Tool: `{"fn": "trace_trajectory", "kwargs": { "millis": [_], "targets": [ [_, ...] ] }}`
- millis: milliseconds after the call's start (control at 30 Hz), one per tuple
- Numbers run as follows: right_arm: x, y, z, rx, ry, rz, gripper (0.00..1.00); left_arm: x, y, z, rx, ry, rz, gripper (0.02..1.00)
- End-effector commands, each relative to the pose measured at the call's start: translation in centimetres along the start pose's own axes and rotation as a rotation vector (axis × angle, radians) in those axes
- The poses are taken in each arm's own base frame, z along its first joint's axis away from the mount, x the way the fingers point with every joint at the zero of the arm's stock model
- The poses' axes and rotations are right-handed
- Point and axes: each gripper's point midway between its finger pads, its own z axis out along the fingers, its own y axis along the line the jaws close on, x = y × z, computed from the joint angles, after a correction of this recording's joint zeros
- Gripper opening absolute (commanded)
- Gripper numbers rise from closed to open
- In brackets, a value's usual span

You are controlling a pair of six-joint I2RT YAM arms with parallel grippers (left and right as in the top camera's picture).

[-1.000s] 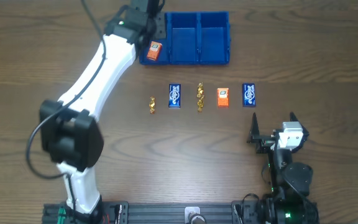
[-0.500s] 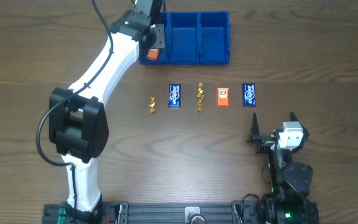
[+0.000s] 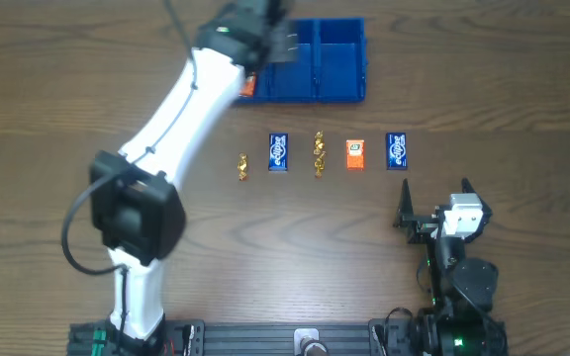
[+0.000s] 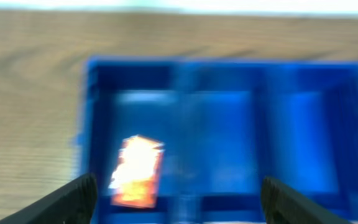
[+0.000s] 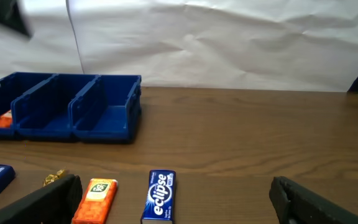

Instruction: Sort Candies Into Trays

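Note:
A blue tray (image 3: 339,61) with three compartments stands at the table's far side. One orange candy (image 3: 248,89) lies in its left compartment, also seen as orange candy (image 4: 135,172) below my left gripper (image 4: 179,211). That left gripper (image 3: 281,42) hovers open above the tray (image 4: 229,124), nothing between its fingers. On the table in a row lie a gold candy (image 3: 242,166), a blue candy (image 3: 278,151), a second gold candy (image 3: 319,155), an orange candy (image 3: 354,154) and another blue candy (image 3: 396,150). My right gripper (image 3: 434,201) stands open near the table's front, in front of the row, to its right.
From the right wrist, the tray (image 5: 107,115) stands far back, with the orange candy (image 5: 96,191) and blue candy (image 5: 159,196) close to the right gripper (image 5: 173,214). A white wall backs the table. Bare wood lies left and right of the row.
My left gripper has swung to the right over the tray. The orange candy stays in the left compartment. The right arm has not moved.

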Motion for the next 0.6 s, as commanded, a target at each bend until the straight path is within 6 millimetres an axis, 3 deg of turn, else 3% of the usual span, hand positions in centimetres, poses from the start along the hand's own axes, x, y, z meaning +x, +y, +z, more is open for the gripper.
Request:
{"fn": "trace_trajectory", "kwargs": {
  "millis": [33,167,267,333,600],
  "targets": [
    [0.2,0.3,0.0,-0.016,0.002,-0.015,0.998,5.2,-11.8,-5.6,0.07,-0.008,-0.036,0.836],
    [0.2,0.3,0.0,-0.016,0.002,-0.015,0.998,12.1,-16.1,-3.7,0.073,0.098,-0.016,0.836],
    [0.2,0.3,0.0,-0.016,0.002,-0.015,0.998,16.4,-17.2,-1.2,0.052,0.179,-0.006,0.842],
    [0.2,0.3,0.0,-0.016,0.002,-0.015,1.0,18.7,-16.9,0.4,0.024,0.24,-0.022,0.836],
    [0.2,0.3,0.0,-0.016,0.002,-0.015,0.998,22.5,-15.8,3.2,-0.019,0.358,-0.03,0.814]
  ]
}}
